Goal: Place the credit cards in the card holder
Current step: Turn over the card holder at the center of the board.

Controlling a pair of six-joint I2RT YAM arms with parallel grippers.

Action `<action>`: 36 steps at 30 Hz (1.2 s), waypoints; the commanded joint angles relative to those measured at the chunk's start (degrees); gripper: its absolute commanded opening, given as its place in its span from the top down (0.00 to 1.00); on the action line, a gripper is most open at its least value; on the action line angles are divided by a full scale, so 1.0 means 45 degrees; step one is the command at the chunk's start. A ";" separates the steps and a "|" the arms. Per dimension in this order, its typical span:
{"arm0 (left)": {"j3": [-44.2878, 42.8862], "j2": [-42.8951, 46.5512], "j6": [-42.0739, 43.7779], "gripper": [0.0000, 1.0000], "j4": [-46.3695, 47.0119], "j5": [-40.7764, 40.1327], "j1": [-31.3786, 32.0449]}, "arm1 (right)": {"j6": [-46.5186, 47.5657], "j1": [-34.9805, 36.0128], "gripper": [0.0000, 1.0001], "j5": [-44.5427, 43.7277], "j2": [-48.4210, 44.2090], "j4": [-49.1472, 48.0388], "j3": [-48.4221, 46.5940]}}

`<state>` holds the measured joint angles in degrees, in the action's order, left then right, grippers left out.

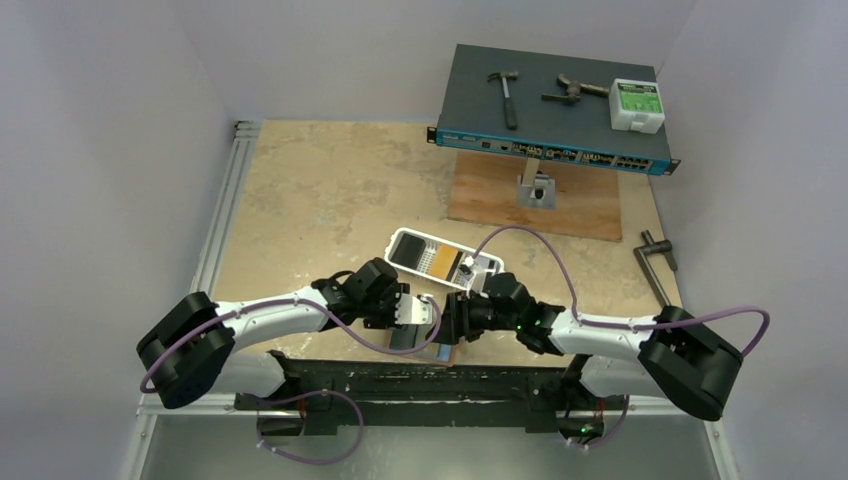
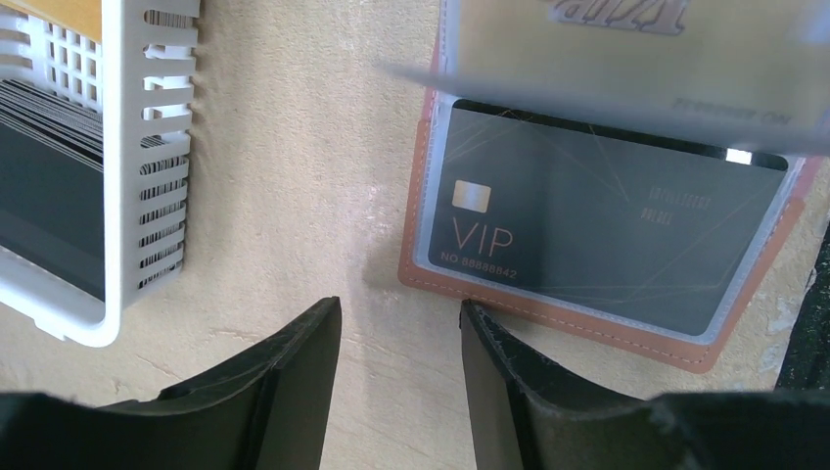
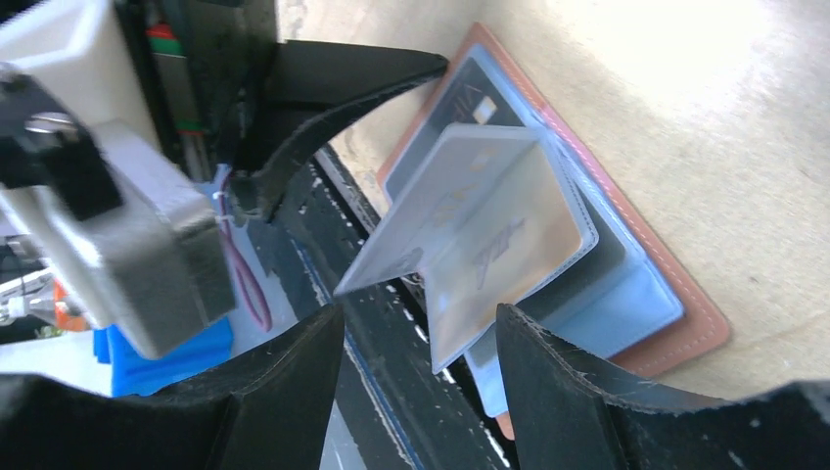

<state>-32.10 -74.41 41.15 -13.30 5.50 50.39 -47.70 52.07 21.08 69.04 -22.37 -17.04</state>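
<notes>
At the table's near edge: open card holder [image 2: 587, 331], black card [image 2: 607, 225] seated in a clear sleeve, pale card [image 3: 499, 245] in a raised sleeve flap. Left gripper [image 2: 399, 308] and right gripper [image 3: 419, 313] both wide, empty, close by. Appears mid-loading; next calls for flattening that flap, then fetching more from white tray [image 2: 122, 196]. Reads "VIP", "NO 88888842".

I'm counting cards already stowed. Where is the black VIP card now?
In the left wrist view, the black VIP card sits tucked in the card holder, right of the white tray, just beyond the left gripper.
</notes>
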 commanded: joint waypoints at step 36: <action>-0.1505 0.0876 -0.1954 0.59 -0.1693 0.2350 -0.1995 | 0.0166 0.0008 0.35 0.3467 0.1575 -0.5801 -0.1156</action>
<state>-35.24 -72.90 35.70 -18.63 9.78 45.56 -45.89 52.05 34.33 73.19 -42.22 -20.62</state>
